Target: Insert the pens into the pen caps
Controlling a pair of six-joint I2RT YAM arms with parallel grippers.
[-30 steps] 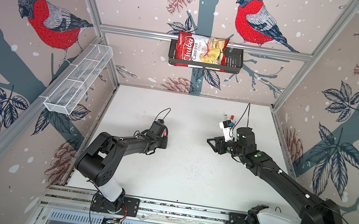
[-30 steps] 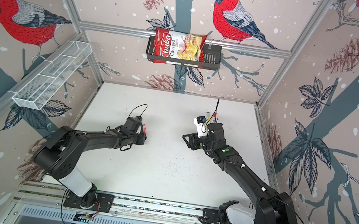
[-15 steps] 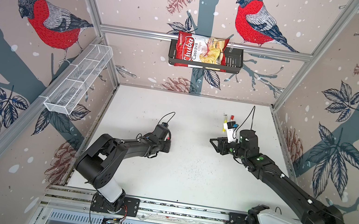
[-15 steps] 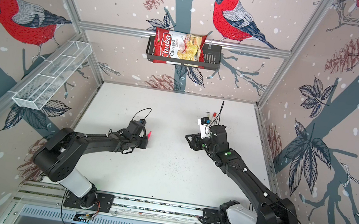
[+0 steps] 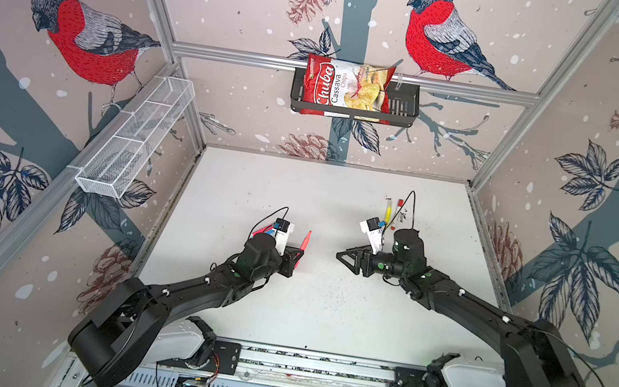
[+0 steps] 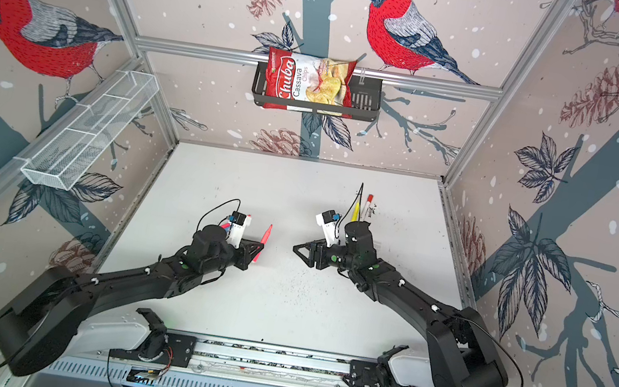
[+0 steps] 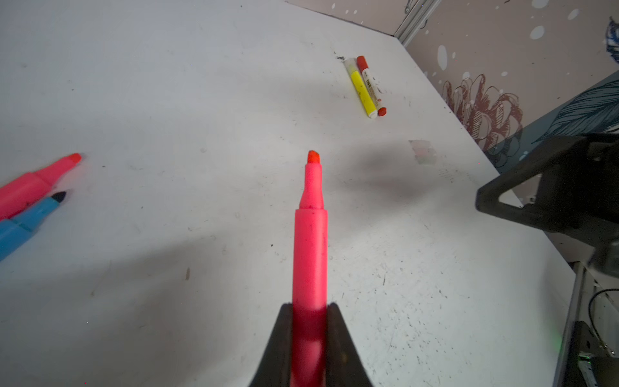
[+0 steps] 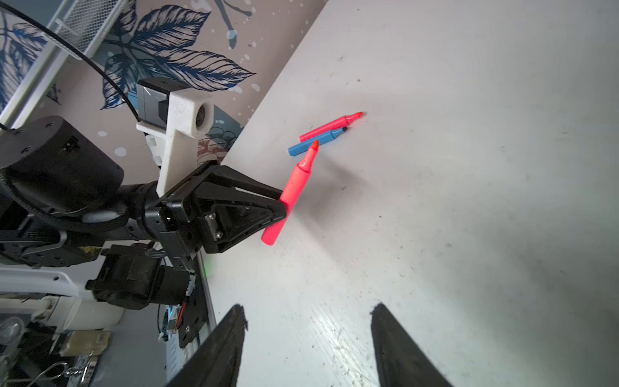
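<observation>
Table [image 5: 321, 213] centre clear, blue pen [image 7: 31, 216] left (uncapped), yellow pen [image 7: 361, 90] far right

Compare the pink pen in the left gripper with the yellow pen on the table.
The pink pen is clamped in the left gripper, above the table; the yellow pen lies flat on it. The pink pen's tip is bare; the yellow pen's seems capped. Both are slim markers.

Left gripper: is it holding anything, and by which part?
Yes: the left gripper holds the uncapped pink pen by the rear part of its barrel. The right gripper is open and empty.
</observation>
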